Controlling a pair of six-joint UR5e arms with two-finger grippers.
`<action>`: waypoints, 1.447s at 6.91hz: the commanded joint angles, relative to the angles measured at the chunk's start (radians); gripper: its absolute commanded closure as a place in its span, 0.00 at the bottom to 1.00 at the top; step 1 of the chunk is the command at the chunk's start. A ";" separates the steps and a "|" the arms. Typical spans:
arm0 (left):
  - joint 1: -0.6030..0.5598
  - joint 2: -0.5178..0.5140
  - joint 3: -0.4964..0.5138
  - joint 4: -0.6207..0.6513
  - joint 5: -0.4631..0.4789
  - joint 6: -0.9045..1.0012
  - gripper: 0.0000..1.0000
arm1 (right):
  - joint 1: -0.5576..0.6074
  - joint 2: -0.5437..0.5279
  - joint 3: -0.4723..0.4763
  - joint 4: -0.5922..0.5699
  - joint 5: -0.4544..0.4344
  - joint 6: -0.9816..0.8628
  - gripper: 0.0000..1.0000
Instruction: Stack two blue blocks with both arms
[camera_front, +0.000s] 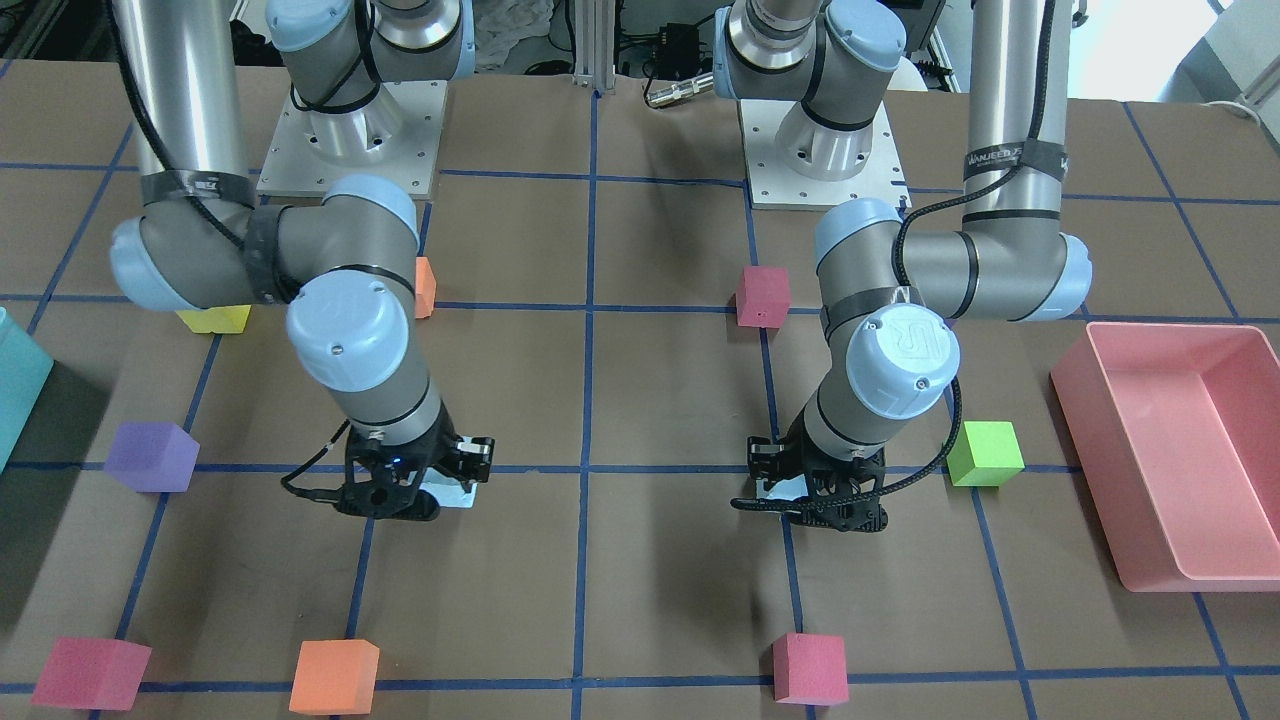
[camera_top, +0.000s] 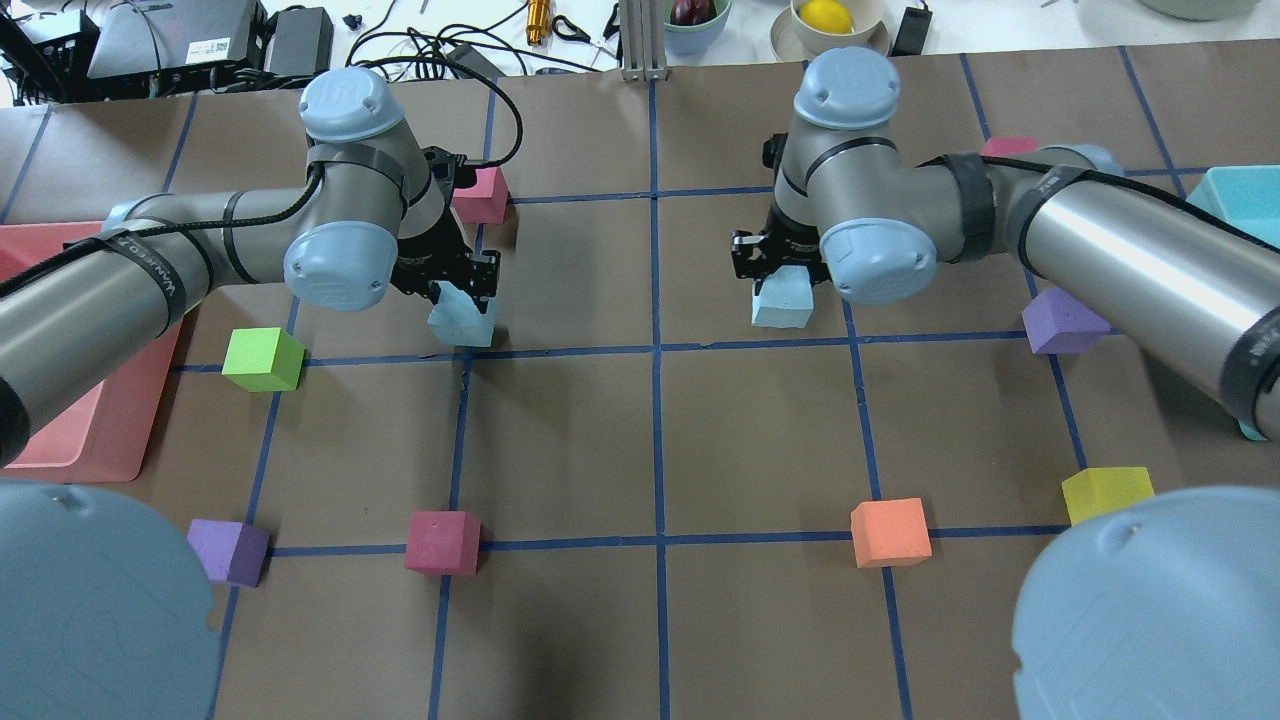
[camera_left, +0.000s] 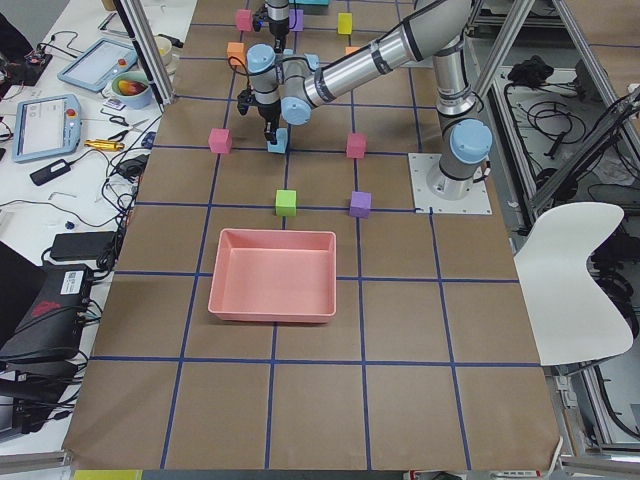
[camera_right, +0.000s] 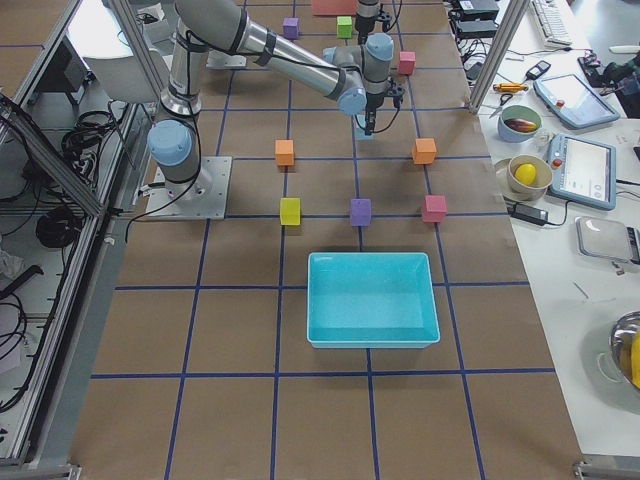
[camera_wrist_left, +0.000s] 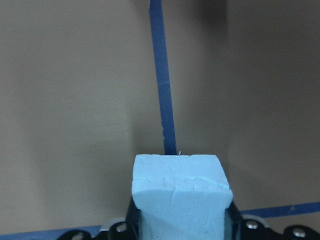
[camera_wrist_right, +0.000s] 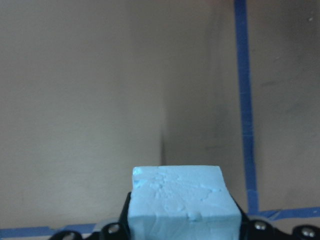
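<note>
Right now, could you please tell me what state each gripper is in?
Left gripper: closed on a blue block.
Right gripper: closed on the second blue block.

Quick tally: two blue blocks (camera_top: 462, 318) (camera_top: 782, 300), three red blocks (camera_top: 480, 195) (camera_top: 443, 541) (camera_top: 1008, 147), two purple blocks (camera_top: 228, 551) (camera_top: 1065, 322), two orange blocks (camera_top: 890, 533) (camera_front: 334, 676), one green block (camera_top: 262, 359), one yellow block (camera_top: 1107, 493), a pink bin (camera_front: 1110, 480), a teal bin (camera_right: 372, 260), two arms (camera_top: 150, 270) (camera_top: 1100, 240).

Left tool (camera_top: 458, 293), right tool (camera_top: 782, 275): lowered, both clamped.

Bright, even light casts soft shadows throughout.
</note>
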 joint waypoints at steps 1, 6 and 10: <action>0.001 0.066 0.002 -0.049 -0.014 0.001 0.84 | 0.136 -0.003 0.006 0.002 0.049 0.141 0.84; 0.002 0.091 0.033 -0.078 0.000 0.018 0.86 | 0.196 0.008 0.081 -0.003 0.079 0.175 0.68; -0.001 0.116 0.033 -0.092 -0.002 0.016 0.86 | 0.196 0.008 0.080 -0.003 0.082 0.174 0.00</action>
